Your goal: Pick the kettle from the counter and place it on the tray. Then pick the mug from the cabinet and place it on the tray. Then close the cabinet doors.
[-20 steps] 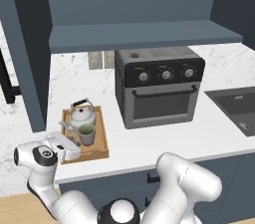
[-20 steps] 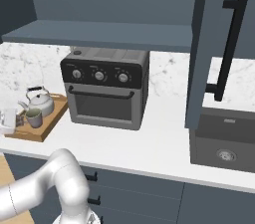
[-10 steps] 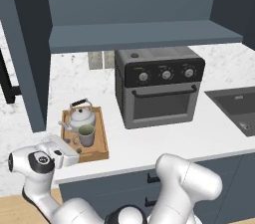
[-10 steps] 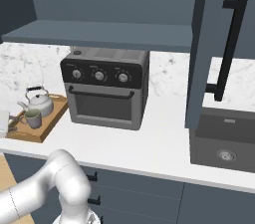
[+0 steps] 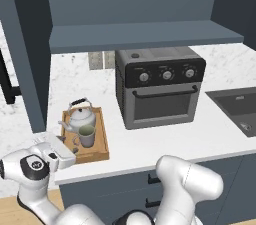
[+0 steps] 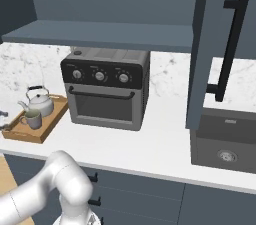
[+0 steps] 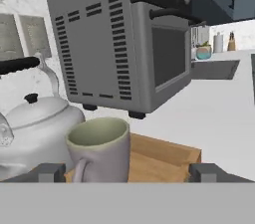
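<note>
The silver kettle (image 5: 80, 117) and the grey-beige mug (image 5: 86, 135) both stand on the wooden tray (image 5: 98, 150) at the left of the marble counter (image 5: 165, 144). My gripper (image 5: 64, 145) hangs open just off the tray's front left corner, apart from the mug. In the hand view the mug (image 7: 101, 145) stands close ahead between the spread fingertips (image 7: 50, 172), with the kettle (image 7: 35, 128) to its left. The cabinet (image 5: 140, 36) stands open, its left door (image 5: 25, 44) and right door (image 6: 212, 44) both swung out.
A grey toaster oven (image 5: 159, 89) sits on the counter right of the tray. A sink (image 6: 225, 144) lies at the far right. The right door's black handle (image 6: 231, 44) juts toward me. Drawers (image 6: 125, 189) run under the counter.
The hand has drawn back and down a little from the tray toward the left front. Mug and kettle stayed put on the tray.
</note>
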